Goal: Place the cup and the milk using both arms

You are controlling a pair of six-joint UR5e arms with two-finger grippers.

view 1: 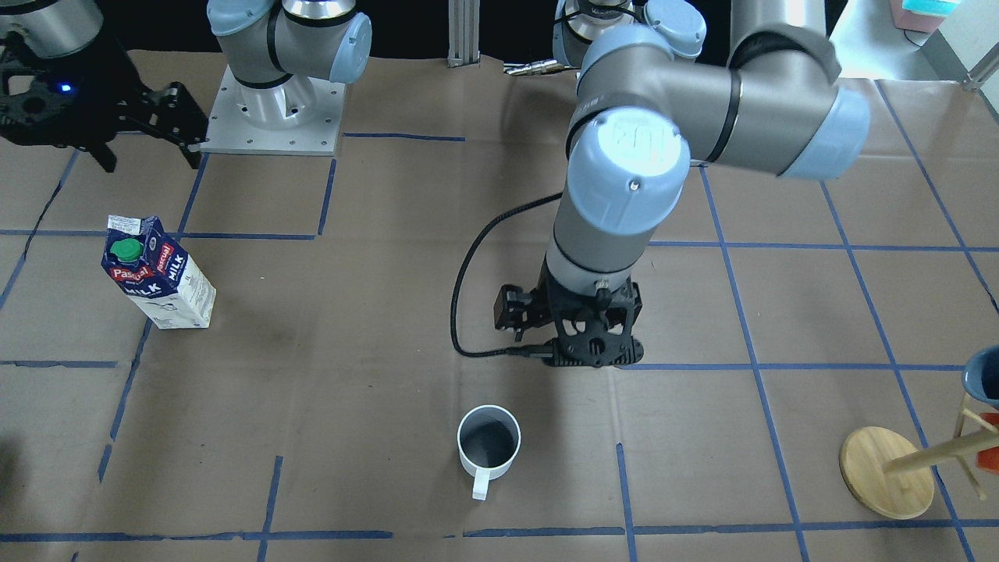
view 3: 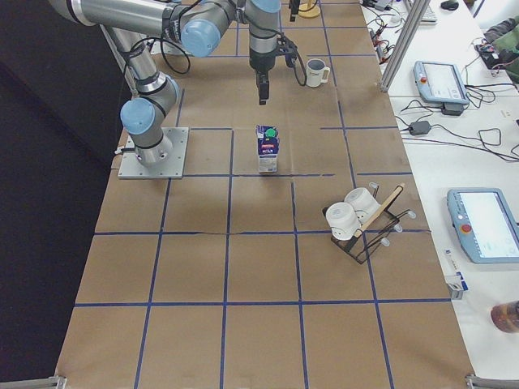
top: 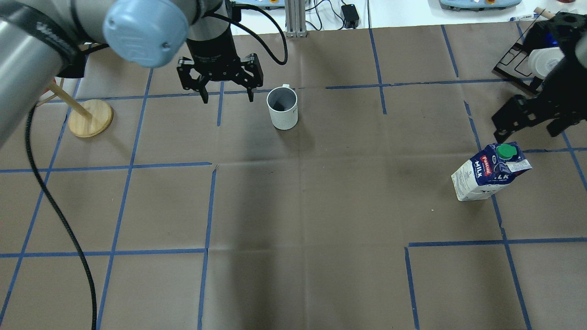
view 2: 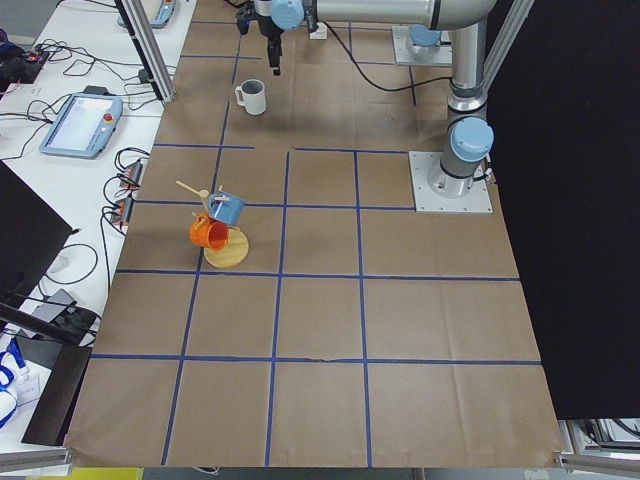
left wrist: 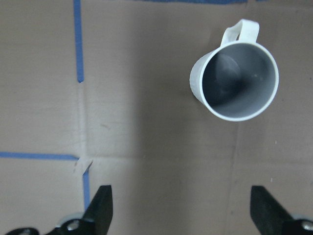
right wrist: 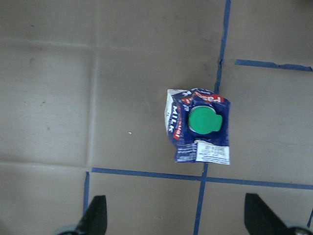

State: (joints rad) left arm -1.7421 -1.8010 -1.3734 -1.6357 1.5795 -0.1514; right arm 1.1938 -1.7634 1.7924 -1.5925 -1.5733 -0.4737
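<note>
The white cup (top: 282, 107) with a grey inside stands upright on the brown paper, handle toward the far edge; it also shows in the front view (view 1: 488, 445) and the left wrist view (left wrist: 237, 81). My left gripper (top: 227, 97) is open and empty, hanging above the table just left of the cup. The milk (top: 488, 172), blue and white with a green cap, stands upright at the right; it also shows in the front view (view 1: 156, 273) and the right wrist view (right wrist: 198, 127). My right gripper (top: 527, 130) is open and empty, above and just beyond the carton.
A wooden mug tree (top: 91, 118) holding a blue and an orange mug (view 2: 210, 233) stands at the far left. A black wire rack with white mugs (view 3: 357, 219) stands at the right side. Blue tape lines grid the paper. A black cable trails from the left arm.
</note>
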